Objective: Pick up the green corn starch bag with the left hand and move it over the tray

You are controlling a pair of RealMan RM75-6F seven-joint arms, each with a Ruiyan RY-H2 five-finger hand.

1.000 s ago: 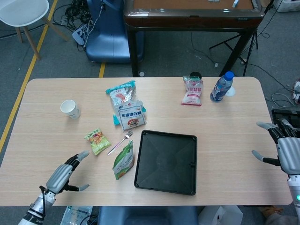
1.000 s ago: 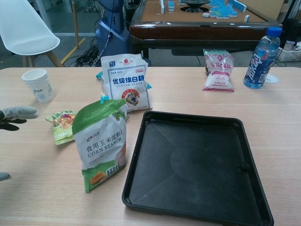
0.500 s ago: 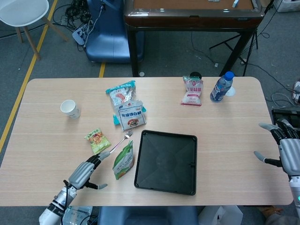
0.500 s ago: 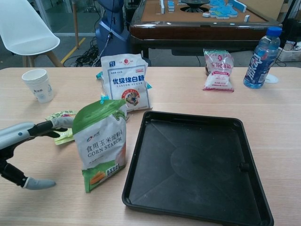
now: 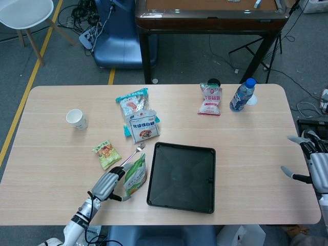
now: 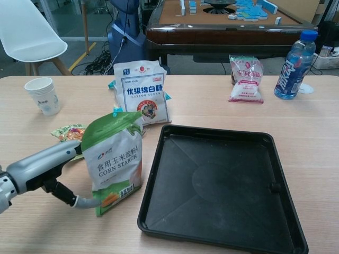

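Flanking the corn starch bag (image 6: 114, 159): left hand (image 6: 45, 169), tray (image 6: 222, 233), fork (image 5: 132, 155).

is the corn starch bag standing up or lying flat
Standing up. In the chest view the corn starch bag rests on its bottom edge beside the tray, label facing the camera.

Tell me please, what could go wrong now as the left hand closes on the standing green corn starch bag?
1. The corn starch bag stands upright on a narrow base, and the left hand meets it from one side only; a push could tip it toward the tray.
2. A fork lies just behind the bag; spread fingers may knock it.
3. The small green snack packet lies close to the hand's path and may be dragged.
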